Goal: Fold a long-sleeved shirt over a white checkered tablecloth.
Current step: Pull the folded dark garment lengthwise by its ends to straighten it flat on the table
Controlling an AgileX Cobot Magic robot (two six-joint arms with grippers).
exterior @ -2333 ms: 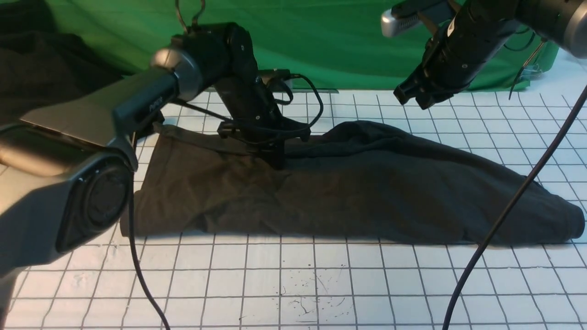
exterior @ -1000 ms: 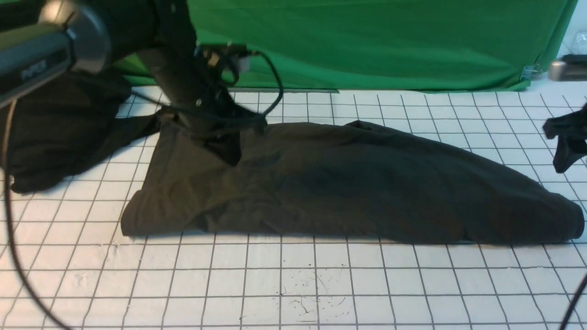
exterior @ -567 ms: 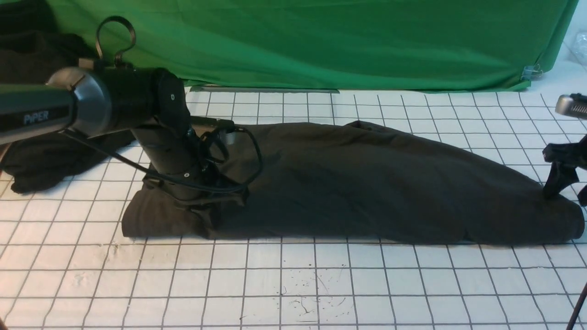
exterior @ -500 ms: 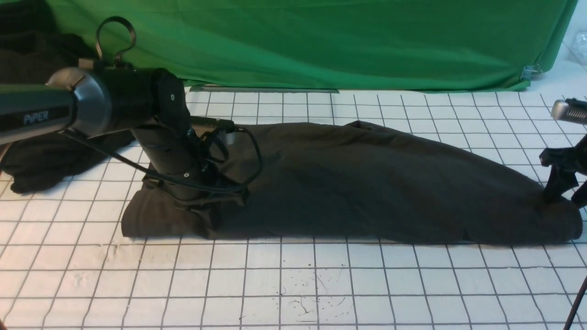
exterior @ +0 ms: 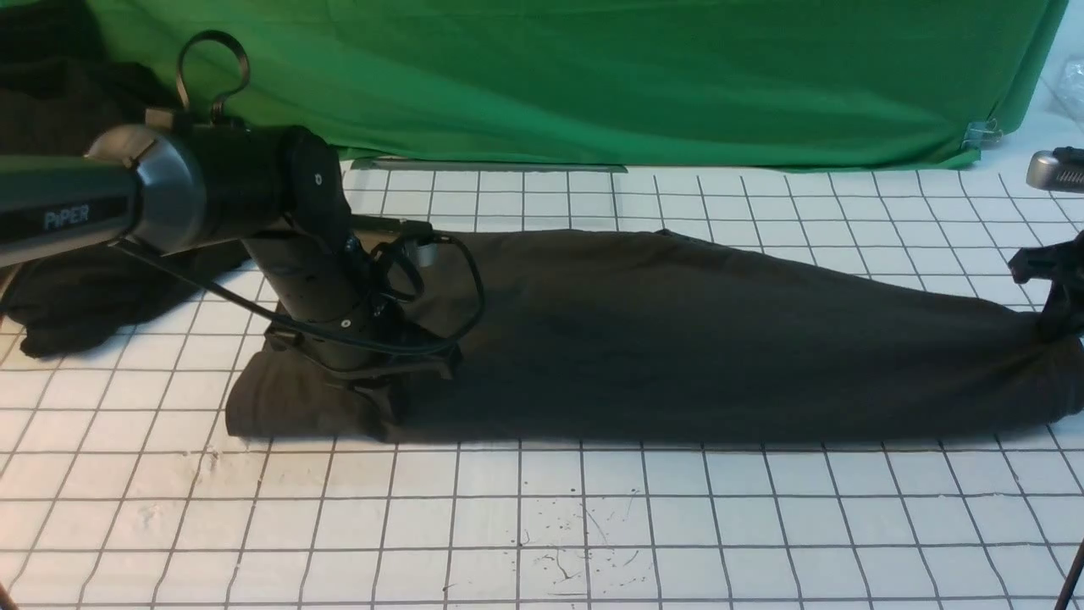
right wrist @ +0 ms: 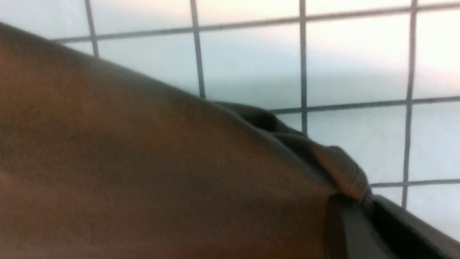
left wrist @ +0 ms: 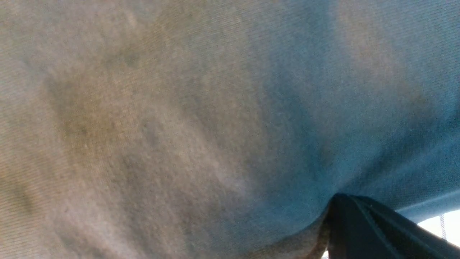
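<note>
The whole foreground is covered by the white checkered tablecloth (exterior: 542, 525), and a green fabric backdrop (exterior: 644, 76) is hung behind its far edge. The long-sleeved shirt (exterior: 677, 339) is laid across the middle of the tablecloth as a long dark band, folded lengthwise, with no print visible. A second black garment (exterior: 76, 296) is heaped at the far left, apart from the shirt. The left arm (exterior: 212, 186) is bent down over the shirt's left end, where the left tool (exterior: 377, 390) is closed together on a bunched fold of cloth. At the shirt's right end, the right tool (exterior: 1059, 301) is clamped on the raised edge of the fabric (right wrist: 337, 169).
</note>
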